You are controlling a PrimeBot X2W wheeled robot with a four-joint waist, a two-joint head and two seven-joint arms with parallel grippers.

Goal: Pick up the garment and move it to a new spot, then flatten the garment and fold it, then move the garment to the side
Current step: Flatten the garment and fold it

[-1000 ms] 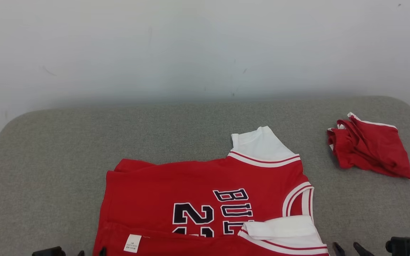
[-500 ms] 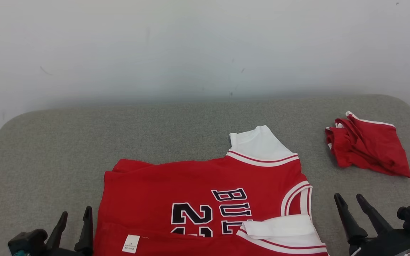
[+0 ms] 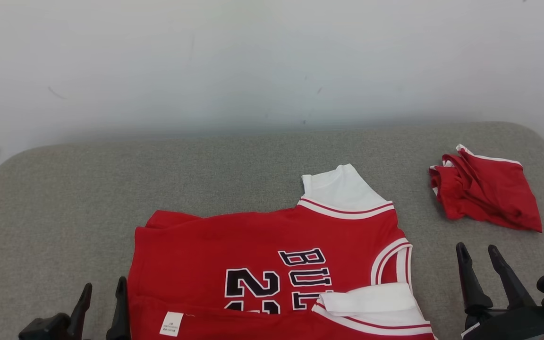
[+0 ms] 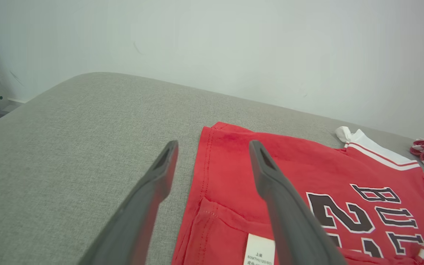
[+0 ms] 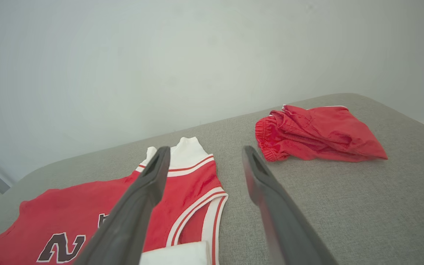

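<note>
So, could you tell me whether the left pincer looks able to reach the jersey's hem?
Likely yes: the open left pincer hovers at the jersey's hem, one finger over cloth, one over cushion, with nothing in between.

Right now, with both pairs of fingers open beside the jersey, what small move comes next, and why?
Probably lower the left gripper onto the jersey at its hem edge and close. Its open fingers straddle that edge, one over red cloth, one over the grey cushion, nothing held; the right gripper hangs open off the armhole side.
</note>
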